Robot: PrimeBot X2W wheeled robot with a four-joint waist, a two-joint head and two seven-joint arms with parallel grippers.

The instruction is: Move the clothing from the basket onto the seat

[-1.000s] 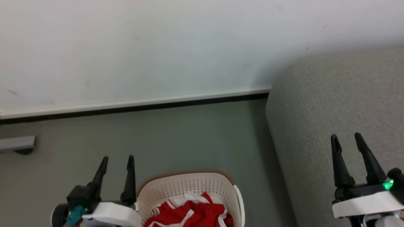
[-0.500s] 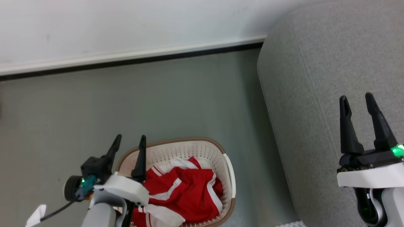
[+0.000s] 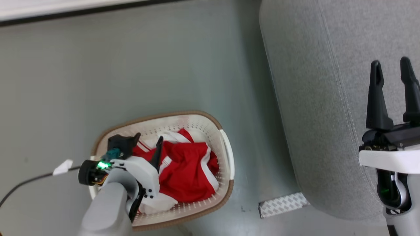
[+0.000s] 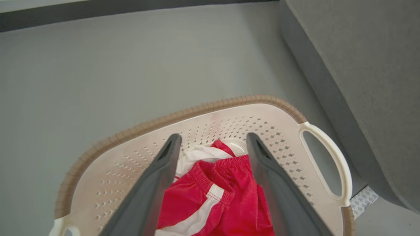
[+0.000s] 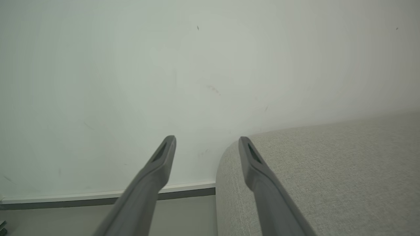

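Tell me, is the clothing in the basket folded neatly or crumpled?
Crumpled, not folded: the clothing lies in a bunched heap with uneven creases inside the basket.

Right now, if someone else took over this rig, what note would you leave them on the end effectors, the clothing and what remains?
Left end effector: open, tipped down into the laundry basket, fingers either side of the red and white sports clothing; nothing gripped.
Right end effector: open, empty, held over the grey sofa.
The basket stands on the floor to the left of the sofa, apart from it.
Done: approach only. All clothing in view lies in the basket, none on the sofa.
Left: close on a garment, lift, carry it right onto the sofa, repeat.
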